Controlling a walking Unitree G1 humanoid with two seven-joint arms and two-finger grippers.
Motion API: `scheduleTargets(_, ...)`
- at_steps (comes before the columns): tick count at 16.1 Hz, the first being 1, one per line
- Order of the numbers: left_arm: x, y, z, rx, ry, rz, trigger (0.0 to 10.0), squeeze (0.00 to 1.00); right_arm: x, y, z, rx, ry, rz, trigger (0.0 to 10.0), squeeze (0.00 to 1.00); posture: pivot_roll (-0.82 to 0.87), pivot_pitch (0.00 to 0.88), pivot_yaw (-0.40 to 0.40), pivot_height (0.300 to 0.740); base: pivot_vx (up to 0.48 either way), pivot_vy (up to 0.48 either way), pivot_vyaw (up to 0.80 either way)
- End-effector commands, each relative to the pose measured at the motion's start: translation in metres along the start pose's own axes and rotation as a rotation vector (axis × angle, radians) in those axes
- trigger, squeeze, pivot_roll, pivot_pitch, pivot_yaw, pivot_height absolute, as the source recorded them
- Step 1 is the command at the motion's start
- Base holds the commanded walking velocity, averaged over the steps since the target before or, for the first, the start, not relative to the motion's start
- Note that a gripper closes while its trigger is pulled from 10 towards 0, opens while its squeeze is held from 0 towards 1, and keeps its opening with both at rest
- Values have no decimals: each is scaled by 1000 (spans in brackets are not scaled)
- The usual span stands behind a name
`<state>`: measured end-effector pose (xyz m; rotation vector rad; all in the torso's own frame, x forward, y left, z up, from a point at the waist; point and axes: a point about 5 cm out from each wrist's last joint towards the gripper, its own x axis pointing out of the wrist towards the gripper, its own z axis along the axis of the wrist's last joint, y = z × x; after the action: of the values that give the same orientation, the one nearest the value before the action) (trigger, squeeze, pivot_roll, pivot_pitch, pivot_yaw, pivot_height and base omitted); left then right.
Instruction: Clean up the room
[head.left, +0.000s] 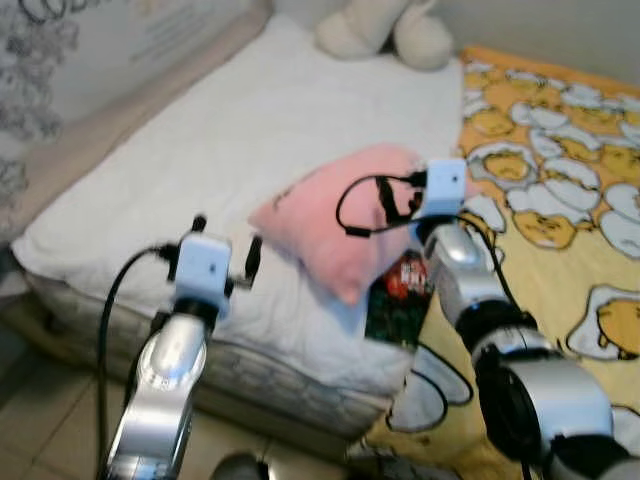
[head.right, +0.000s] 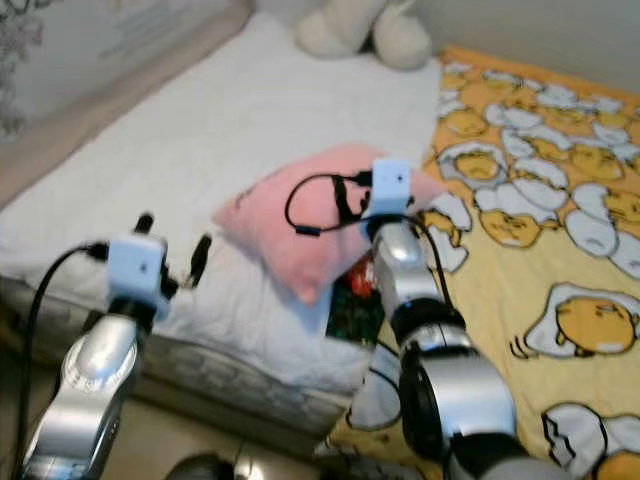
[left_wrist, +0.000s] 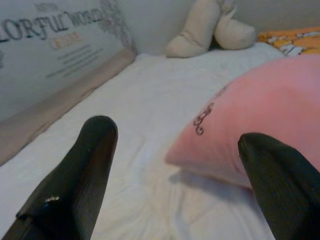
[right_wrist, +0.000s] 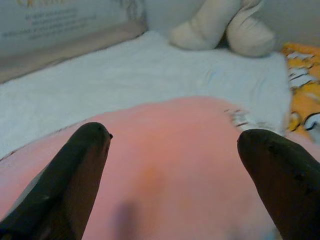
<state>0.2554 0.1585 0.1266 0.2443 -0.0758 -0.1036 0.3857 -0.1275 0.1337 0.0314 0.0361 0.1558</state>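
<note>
A pink pillow (head.left: 335, 225) lies on the white bed sheet (head.left: 250, 120), near the edge of the yellow blanket. My right gripper (right_wrist: 172, 145) hangs open just over the pillow's top, with its fingers (right_wrist: 85, 165) spread to either side. My left gripper (head.left: 227, 242) is open too. It is held low over the sheet to the left of the pillow, and the pillow (left_wrist: 260, 110) sits beside one of its fingers (left_wrist: 85, 165). Neither gripper holds anything.
A cream plush toy (head.left: 385, 30) rests at the head of the bed. The yellow blanket with an egg pattern (head.left: 560, 200) covers the right side. A dark red and green object (head.left: 400, 290) pokes out under the pillow. A lettered panel (left_wrist: 45, 45) runs along the left, with floor (head.left: 40, 420) below.
</note>
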Motion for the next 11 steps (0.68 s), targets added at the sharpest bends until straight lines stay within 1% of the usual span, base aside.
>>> scheduleTargets(1, -8, -1, 9, 21, -15, -10, 10000, 0, 1, 2, -5, 2, 40, -5, 10000, 0, 347, 158, -105, 740, 0, 0, 0)
scheduleTargets(2, -24, -4, 18, 32, -24, -12, 10000, 0, 2, 12, -11, -15, 98, -1, 10000, 0, 367, 190, -111, 740, 0, 0, 0)
scheduleTargets(3, -35, -4, 22, 37, -11, -1, 10000, 0, 1, 18, -18, -25, 141, 4, 10000, 0, 389, 232, -124, 740, 0, 0, 0)
scheduleTargets(4, -38, -5, 23, 36, -5, 2, 10000, 0, 1, 20, -20, -29, 153, 3, 10000, 0, 391, 237, -127, 740, 0, 0, 0)
scheduleTargets(5, -45, -3, 23, 32, 18, 25, 10000, 0, -2, 26, -30, -17, 213, 11, 10000, 0, 390, 272, -133, 740, 0, 0, 0)
scheduleTargets(6, -48, -2, 23, 33, 28, 31, 10000, 0, -3, 29, -33, -24, 232, 15, 10000, 0, 390, 272, -133, 740, 0, 0, 0)
scheduleTargets(7, -52, -2, 24, 35, 39, 37, 10000, 0, -5, 34, -38, -74, 256, 34, 10000, 0, 395, 289, -136, 740, 0, 0, 0)
scheduleTargets(8, -54, -1, 26, 40, 50, 46, 10000, 0, -6, 38, -43, -88, 279, 43, 10000, 0, 396, 297, -137, 740, 0, 0, 0)
scheduleTargets(9, -56, 0, 26, 42, 63, 55, 10000, 0, -8, 40, -47, -72, 300, 43, 10000, 0, 394, 304, -140, 740, 0, 0, 0)
scheduleTargets(10, -56, 1, 25, 45, 76, 61, 10000, 0, -10, 42, -52, -29, 330, 39, 0, 0, 391, 307, -142, 740, 0, 0, 0)
scheduleTargets(11, -56, 1, 25, 46, 77, 62, 10000, 0, -11, 43, -54, -24, 338, 42, 0, 0, 388, 305, -144, 740, 0, 0, 0)
